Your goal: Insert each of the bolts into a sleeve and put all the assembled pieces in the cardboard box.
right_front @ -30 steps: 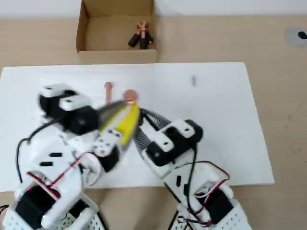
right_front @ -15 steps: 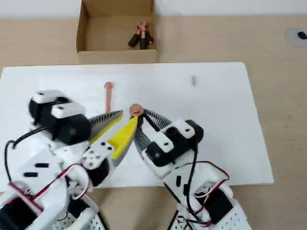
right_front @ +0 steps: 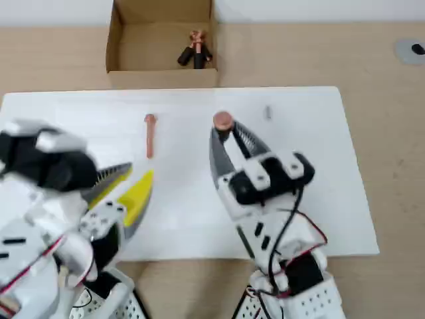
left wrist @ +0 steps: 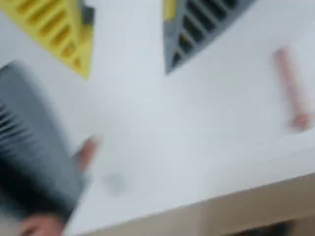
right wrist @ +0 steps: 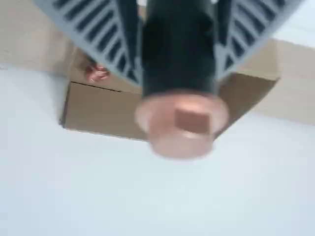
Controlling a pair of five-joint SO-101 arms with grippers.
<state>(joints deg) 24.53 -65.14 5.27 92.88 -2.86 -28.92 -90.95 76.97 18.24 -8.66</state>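
Observation:
My right gripper (right_front: 224, 135) is shut on a black sleeve with a copper bolt head (right_front: 222, 120) sticking out of its end; in the right wrist view the sleeve (right wrist: 178, 46) and bolt head (right wrist: 181, 122) hang between the fingers, facing the cardboard box (right wrist: 113, 110). The box (right_front: 117, 46) stands at the back and holds assembled pieces (right_front: 195, 52). A loose copper bolt (right_front: 150, 135) lies on the white mat; it is also in the left wrist view (left wrist: 292, 91). My left gripper (right_front: 126, 183), with a yellow finger, stands open at the front left, empty.
A white mat (right_front: 312, 166) covers the wooden table. A small grey object (right_front: 268, 112) lies on the mat at the back right. A grey disc (right_front: 410, 49) sits at the far right edge of the table.
My right gripper has swung away from the left one toward the box, carrying the sleeve with the bolt. The left arm has drawn back to the front left, open.

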